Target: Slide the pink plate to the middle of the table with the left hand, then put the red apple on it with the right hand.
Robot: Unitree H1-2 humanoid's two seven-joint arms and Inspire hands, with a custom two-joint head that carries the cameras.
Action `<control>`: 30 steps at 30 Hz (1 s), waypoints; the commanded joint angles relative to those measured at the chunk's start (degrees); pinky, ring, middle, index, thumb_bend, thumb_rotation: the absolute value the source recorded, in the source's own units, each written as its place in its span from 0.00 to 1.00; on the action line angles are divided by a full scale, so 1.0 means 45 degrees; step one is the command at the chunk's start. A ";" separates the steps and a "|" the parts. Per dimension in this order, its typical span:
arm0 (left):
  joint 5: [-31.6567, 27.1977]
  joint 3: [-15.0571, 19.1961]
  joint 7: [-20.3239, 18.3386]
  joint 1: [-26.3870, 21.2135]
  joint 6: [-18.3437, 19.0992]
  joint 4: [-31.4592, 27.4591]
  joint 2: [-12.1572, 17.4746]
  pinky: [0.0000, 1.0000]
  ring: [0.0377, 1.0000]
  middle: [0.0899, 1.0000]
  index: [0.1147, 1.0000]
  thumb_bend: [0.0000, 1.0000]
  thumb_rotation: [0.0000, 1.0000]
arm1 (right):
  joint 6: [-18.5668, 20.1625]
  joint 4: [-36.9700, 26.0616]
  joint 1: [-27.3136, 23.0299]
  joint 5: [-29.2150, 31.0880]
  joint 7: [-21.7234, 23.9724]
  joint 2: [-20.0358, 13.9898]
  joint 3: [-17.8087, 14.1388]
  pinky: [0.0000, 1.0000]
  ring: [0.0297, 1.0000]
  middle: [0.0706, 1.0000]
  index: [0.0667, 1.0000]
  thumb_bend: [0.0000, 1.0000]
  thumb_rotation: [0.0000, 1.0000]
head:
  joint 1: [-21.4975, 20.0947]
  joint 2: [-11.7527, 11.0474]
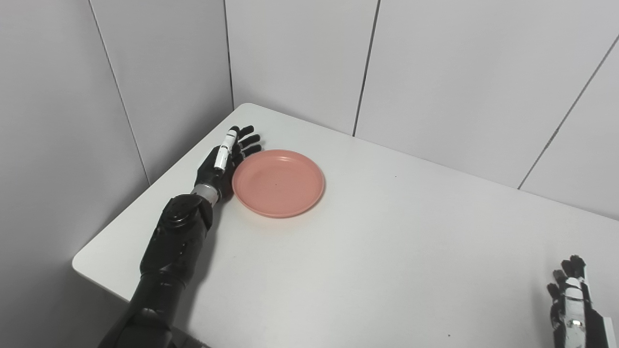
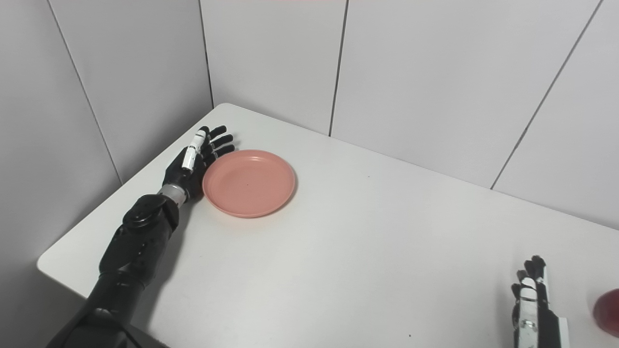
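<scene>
My left hand, fingers spread flat, rests against the pink plate not yet slid to mid-table; my right hand waits empty, fingers extended, beside the red apple.

The plate is plain salmon pink, unpatterned. The table is white with a few tiny dark specks. Both hands, left and right, are black with white panels and silver wrists. The apple is dark red. The walls are pale grey with thin dark seams.
</scene>
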 commanded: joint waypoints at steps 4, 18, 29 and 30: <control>-0.0036 -0.0157 0.0026 -0.0128 0.0188 -0.0160 -0.0229 0.85 0.85 0.85 0.82 0.30 1.00 | -0.0021 -0.0460 -0.0294 -0.0004 -0.0082 0.0067 -0.0027 1.00 1.00 1.00 1.00 0.00 1.00 | -0.0039 0.0026; -0.0135 -0.0341 0.0011 -0.0151 -0.0040 0.0208 -0.0836 0.86 0.85 0.84 0.82 0.29 1.00 | -0.0283 -0.0305 -0.0287 0.0113 0.0004 -0.0002 0.0003 1.00 1.00 1.00 1.00 0.00 1.00 | -0.0123 0.0103; -0.0100 -0.0411 0.0090 -0.0157 -0.0170 0.0419 -0.1225 0.84 0.84 0.83 0.81 0.30 1.00 | -0.0202 -0.0337 -0.0283 -0.0056 -0.0103 0.0025 0.0032 1.00 1.00 1.00 1.00 0.00 1.00 | -0.0210 0.0161; -0.0103 -0.0419 0.0072 -0.0154 -0.0182 0.0433 -0.1238 0.85 0.84 0.83 0.81 0.30 1.00 | -0.0201 -0.0339 -0.0278 -0.0061 -0.0101 0.0028 0.0032 1.00 1.00 1.00 1.00 0.00 1.00 | -0.0217 0.0165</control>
